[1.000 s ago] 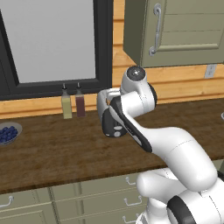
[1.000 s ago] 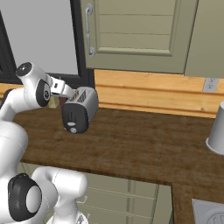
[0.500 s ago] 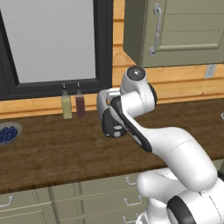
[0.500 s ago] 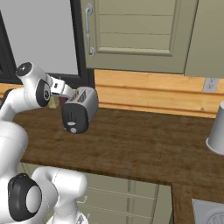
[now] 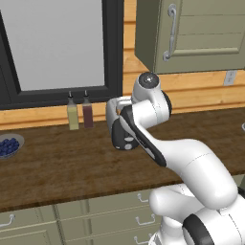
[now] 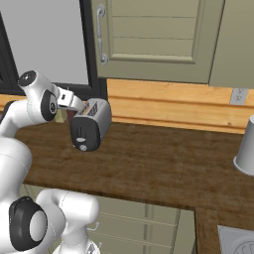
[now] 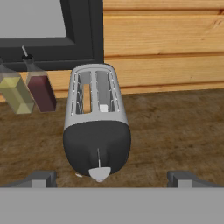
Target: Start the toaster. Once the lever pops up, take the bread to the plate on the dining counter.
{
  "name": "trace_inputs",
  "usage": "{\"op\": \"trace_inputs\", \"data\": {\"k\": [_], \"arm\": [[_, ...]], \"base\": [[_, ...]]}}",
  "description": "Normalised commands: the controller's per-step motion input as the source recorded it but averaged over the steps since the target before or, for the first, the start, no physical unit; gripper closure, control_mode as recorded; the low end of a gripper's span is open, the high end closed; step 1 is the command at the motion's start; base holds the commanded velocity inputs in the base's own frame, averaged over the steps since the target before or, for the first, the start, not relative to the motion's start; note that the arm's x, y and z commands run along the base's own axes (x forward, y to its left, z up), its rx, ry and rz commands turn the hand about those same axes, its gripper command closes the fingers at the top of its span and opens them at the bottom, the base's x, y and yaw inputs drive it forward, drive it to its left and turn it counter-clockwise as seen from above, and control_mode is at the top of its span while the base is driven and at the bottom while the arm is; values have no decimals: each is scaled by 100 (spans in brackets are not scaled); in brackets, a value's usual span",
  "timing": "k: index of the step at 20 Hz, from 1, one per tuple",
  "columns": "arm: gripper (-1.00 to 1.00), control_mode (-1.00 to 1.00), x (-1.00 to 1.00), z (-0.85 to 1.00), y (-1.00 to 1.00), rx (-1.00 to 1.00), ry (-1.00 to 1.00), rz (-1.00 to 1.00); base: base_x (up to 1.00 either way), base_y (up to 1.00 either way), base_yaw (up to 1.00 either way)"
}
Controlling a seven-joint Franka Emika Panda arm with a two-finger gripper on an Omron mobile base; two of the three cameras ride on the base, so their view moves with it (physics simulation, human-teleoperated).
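Observation:
The toaster (image 7: 97,127) stands on the wooden worktop (image 7: 175,131), silver-sided, its black front panel turned toward my hand. The pale lever (image 7: 99,173) sits low on that panel. A tan strip of bread (image 7: 86,97) shows inside the left slot. My gripper (image 7: 111,179) hovers in front of and above the panel, open, fingertips wide apart on either side with nothing between them. In the right base view the gripper (image 6: 78,105) is just up and left of the toaster (image 6: 93,123). In the left base view my arm covers much of the toaster (image 5: 120,136).
Two slim bottles (image 5: 79,113), one yellow and one dark red, stand against the wooden wall left of the toaster. A bowl of blueberries (image 5: 8,146) sits at the far left. A grey cup (image 6: 245,149) stands far right. Wall cabinets (image 6: 149,34) hang above.

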Motion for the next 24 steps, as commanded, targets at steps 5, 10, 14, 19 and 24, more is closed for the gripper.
{"op": "trace_inputs", "data": {"k": [5, 10, 14, 19, 24], "arm": [[-100, -100, 0, 0, 0, 0, 0, 0], [-100, -100, 0, 0, 0, 0, 0, 0], [-100, -100, 0, 0, 0, 0, 0, 0], [-100, -100, 0, 0, 0, 0, 0, 0], [-100, -100, 0, 0, 0, 0, 0, 0]], "base": [[0, 0, 0], [0, 0, 0], [0, 0, 0], [0, 0, 0], [0, 0, 0]]}}
